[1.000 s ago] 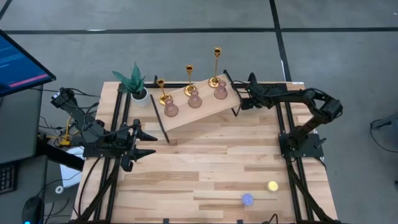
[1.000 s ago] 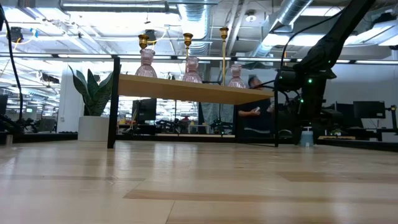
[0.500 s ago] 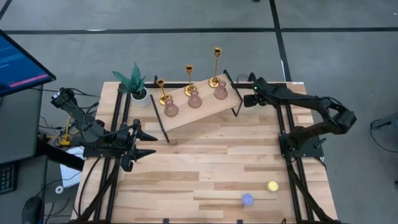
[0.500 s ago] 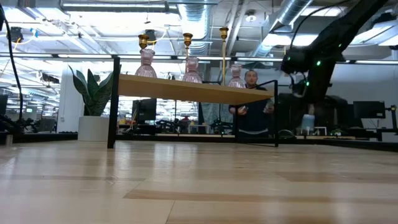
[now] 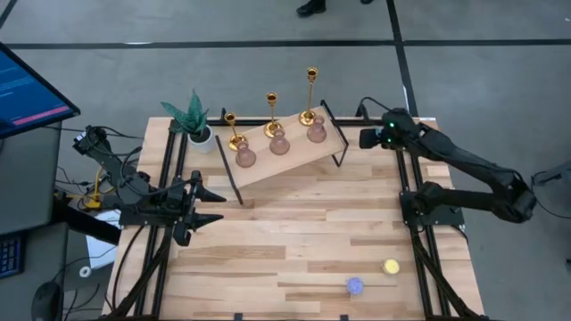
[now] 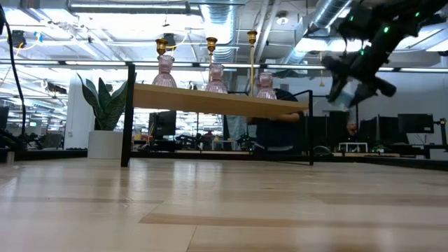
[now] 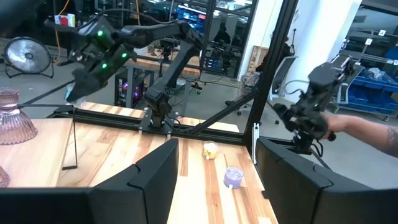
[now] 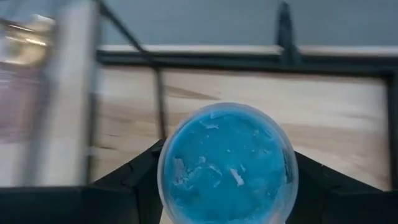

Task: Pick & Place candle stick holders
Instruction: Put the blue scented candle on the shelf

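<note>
Right arm is swinging back from shelf [image 5: 290,159] since earlier frame, right gripper [image 5: 368,138] now clear of its end, carrying blue round light [image 8: 227,163] clamped between fingers.

Left gripper [image 5: 207,204] is idling by table's left edge, jaws apart, empty.

Gold candlesticks [image 5: 271,114] and pink holders [image 5: 279,144] are standing on shelf, apparently untouched, well left of right gripper.

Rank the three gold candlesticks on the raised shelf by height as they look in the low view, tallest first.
1. Right gold candlestick, clearly tallest.
2. Middle gold candlestick.
3. Left gold candlestick.
The last two look close, and pink holders hide their lower parts.
</note>
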